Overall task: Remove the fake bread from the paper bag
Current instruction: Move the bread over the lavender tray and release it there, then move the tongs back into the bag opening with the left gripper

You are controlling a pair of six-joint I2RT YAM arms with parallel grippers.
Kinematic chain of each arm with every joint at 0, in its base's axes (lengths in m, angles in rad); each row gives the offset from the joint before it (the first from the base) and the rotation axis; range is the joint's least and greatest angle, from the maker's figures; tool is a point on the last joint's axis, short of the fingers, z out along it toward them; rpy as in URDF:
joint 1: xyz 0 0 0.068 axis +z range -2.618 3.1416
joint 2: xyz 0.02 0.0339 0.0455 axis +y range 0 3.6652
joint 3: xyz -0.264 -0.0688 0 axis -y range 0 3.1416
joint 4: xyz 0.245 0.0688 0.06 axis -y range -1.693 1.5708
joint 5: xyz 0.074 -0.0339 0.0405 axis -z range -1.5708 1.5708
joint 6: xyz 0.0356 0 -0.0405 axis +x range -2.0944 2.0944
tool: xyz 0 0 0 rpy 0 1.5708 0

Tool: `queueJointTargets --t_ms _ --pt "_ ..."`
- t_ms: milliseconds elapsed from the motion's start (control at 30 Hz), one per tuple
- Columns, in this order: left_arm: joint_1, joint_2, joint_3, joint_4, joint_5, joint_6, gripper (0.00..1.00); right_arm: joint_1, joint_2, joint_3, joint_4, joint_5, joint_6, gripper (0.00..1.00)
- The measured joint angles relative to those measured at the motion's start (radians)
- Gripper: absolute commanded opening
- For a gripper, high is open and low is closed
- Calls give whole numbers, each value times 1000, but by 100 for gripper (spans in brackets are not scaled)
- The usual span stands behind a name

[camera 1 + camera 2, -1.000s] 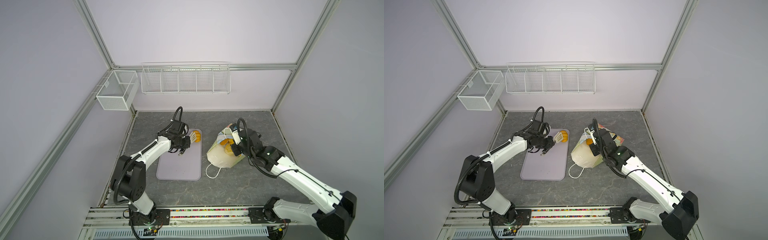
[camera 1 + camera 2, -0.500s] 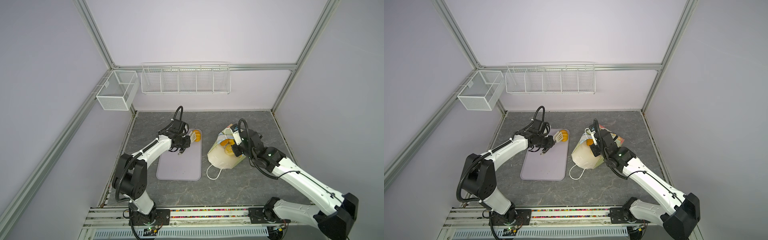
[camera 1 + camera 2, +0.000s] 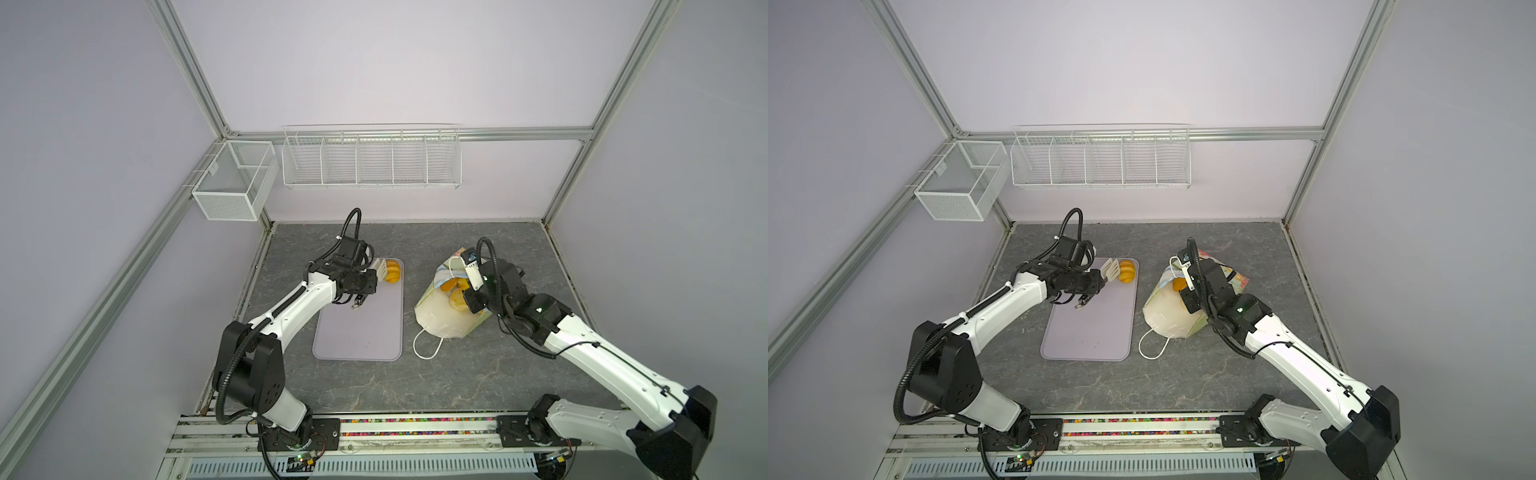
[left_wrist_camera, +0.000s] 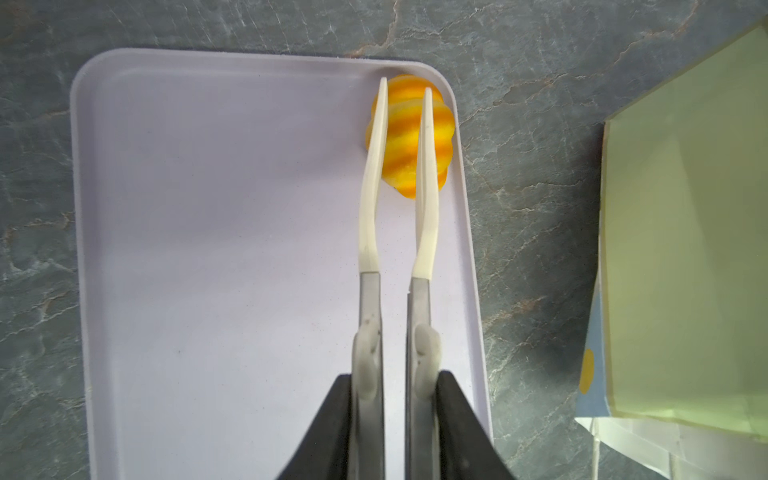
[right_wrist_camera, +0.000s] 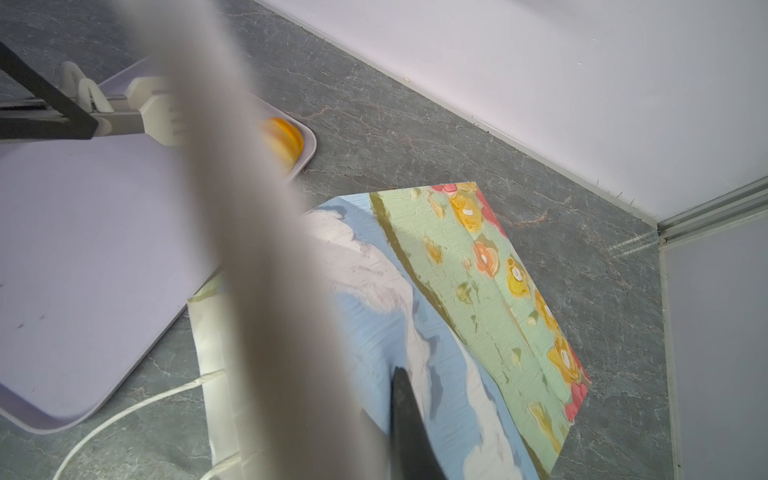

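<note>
1. While the left hand [image 4: 405, 85] hangs over the far right corner of the lavender tray [image 3: 361, 332], its two long white-tipped fingers [image 4: 370, 199] stand a narrow gap apart and grip nothing.
2. One ridged bun [image 4: 401, 137], golden with orange stripes, lies in that corner of the tray, under the fingertips. It is wider than the gap between them, and I cannot tell whether the tips touch it.
3. On the grey tabletop [image 3: 415, 395], just to the right of the tray, the paper bag [image 3: 436, 320] leans over. Its open mouth is turned up toward both top views, and its white inside shows.
4. The right wrist view shows the bag's outer face, printed with blue sky, white clouds and a pale green band of yellow and red flowers.
5. Several yellow-orange breads [image 3: 451, 285] are inside the bag, at the far side of its mouth.
6. At the bag's upper rim, the right hand [image 3: 471, 286] is fully closed. A blurred pale strip blocks much of its wrist view, so it only seems to be pinching the rim.
</note>
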State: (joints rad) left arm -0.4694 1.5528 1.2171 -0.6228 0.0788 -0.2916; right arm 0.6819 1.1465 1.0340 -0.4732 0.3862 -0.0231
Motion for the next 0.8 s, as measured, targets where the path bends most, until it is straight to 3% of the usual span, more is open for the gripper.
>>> queueJointTargets --t_ms 267,433,533,800 --pt "0 -148 -68 -35 9 29 29 0 4 0 1 -13 -1 7" --pt "-21 -338 -154 -56 70 43 27 -1 6 0 6 -21 -23 7" --pt "-103 -459 -186 -79 78 42 27 -1 8 -4 14 -29 -40 7" --pt "-446 -686 -248 -108 21 -14 27 -1 7 -22 34 -64 -81 7"
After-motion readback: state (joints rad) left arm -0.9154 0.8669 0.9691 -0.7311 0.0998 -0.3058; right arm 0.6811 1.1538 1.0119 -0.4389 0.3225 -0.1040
